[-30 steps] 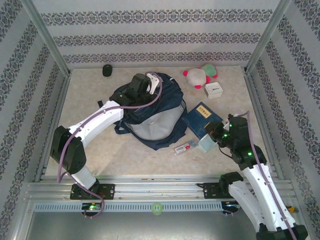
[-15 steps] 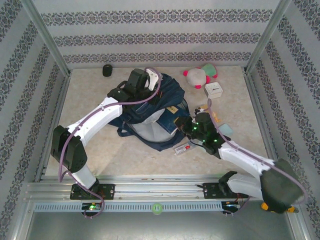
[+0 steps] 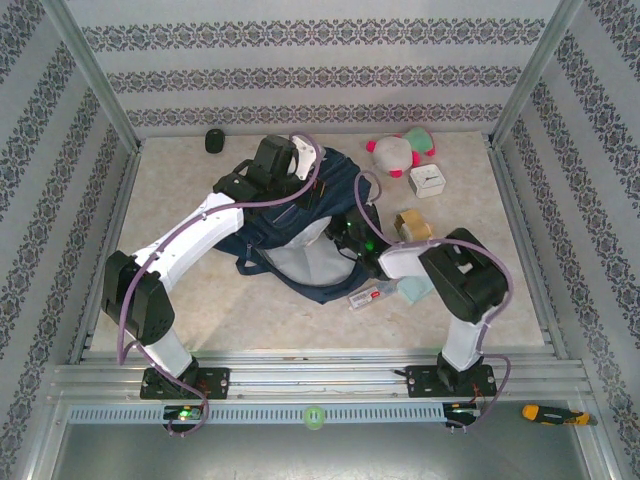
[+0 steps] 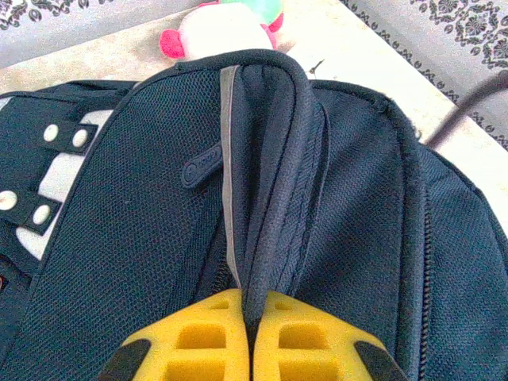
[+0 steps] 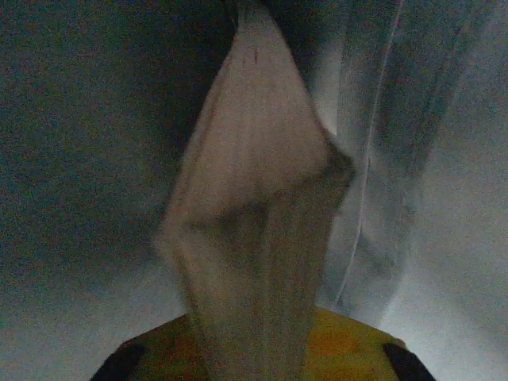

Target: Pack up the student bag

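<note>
Your left gripper (image 4: 251,309) is clamped tight on the top fold of the bag (image 3: 338,188), which sits mid-frame in the top view. Your right gripper (image 3: 347,232) is inside the bag's mouth. A pale blurred thing (image 5: 254,198) covers its fingers, so you cannot tell whether they grip.

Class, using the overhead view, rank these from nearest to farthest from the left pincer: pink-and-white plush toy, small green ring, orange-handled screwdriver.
From the left pincer, gripping the navy striped fabric backpack:
1. Pink-and-white plush toy, back right.
2. Small green ring, front rail, centre.
3. Orange-handled screwdriver, front right corner.
</note>
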`<state>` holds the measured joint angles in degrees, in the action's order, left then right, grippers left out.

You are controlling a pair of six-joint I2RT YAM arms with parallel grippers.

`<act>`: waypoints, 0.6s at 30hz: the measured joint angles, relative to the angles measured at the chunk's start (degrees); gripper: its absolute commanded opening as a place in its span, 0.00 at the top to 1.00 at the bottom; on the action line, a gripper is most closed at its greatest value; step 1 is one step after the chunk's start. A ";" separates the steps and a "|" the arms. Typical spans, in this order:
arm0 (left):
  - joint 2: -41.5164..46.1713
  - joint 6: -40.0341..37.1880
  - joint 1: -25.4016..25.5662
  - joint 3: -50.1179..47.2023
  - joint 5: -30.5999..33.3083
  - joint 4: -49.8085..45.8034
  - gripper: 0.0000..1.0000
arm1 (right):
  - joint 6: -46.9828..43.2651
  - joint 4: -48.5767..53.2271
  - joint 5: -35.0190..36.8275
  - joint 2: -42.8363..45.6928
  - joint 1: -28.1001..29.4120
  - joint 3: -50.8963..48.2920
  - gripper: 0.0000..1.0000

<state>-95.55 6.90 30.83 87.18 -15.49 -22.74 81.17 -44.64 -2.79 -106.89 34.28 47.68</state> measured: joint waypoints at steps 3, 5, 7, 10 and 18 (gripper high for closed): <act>-0.20 -0.02 -0.22 0.31 0.07 -0.07 1.00 | 1.46 -0.66 0.98 -3.72 0.02 2.12 0.57; -0.22 -0.17 -0.33 0.39 0.09 -0.07 1.00 | 1.95 0.20 1.31 -4.28 0.02 2.10 0.48; -0.22 -0.22 -0.50 0.39 0.04 -0.07 1.00 | 2.21 0.76 1.49 -3.98 0.13 1.49 0.42; -0.22 -0.20 -1.03 0.39 0.04 -0.07 1.00 | 2.49 2.03 1.44 -1.70 0.39 -1.22 0.39; -0.22 -0.42 -1.77 0.13 0.02 0.07 1.00 | 0.04 9.99 0.94 13.05 0.50 -11.56 0.38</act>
<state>-95.77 6.48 29.06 87.31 -15.46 -22.68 81.21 -34.65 -1.85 -93.84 34.79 36.12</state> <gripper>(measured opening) 0.057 0.627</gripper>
